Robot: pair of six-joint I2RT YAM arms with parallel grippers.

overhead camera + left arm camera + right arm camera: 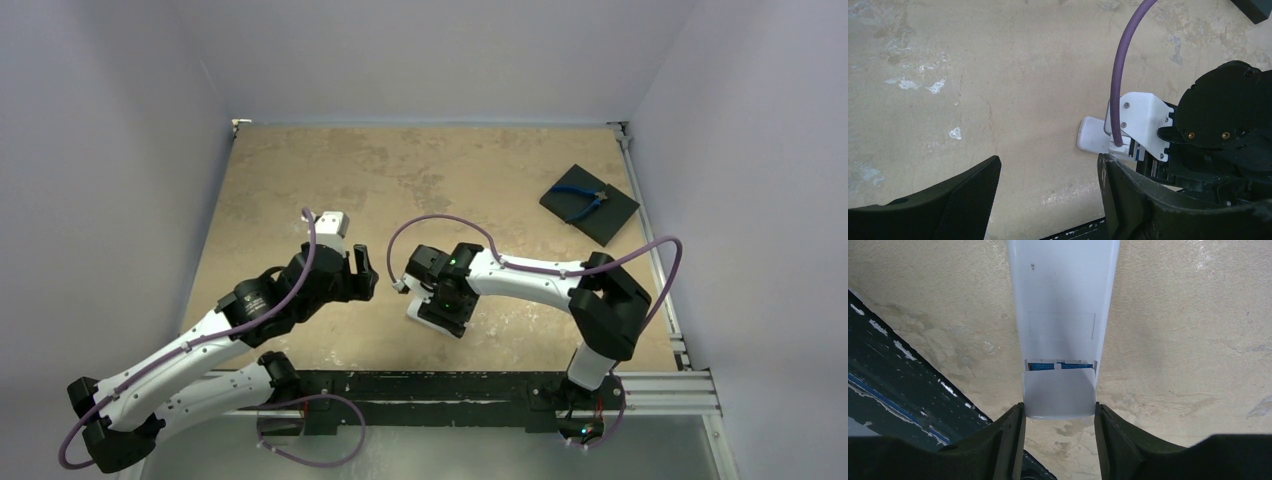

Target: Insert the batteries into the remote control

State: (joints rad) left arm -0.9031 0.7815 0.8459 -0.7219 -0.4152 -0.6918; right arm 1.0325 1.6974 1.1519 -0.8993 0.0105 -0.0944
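White remote control (1063, 290) lies back-up (cover part-slid), blue battery (1042, 367) visible inside

White rectangular plastic remote control (1063, 300): back is smooth, faintly glossy, with one dark speck. Beige mottled tabletop (1173, 340) is matt, worn, scuffed pale. Left gripper (1049, 161), black plastic fingers (970, 195) — fine cross-hatched texture, matt.

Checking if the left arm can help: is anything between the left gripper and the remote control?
No. The right gripper covers most of the remote control, its fingers against both sides of the cover end. Only one white end pokes out toward the open left gripper, with just table between.
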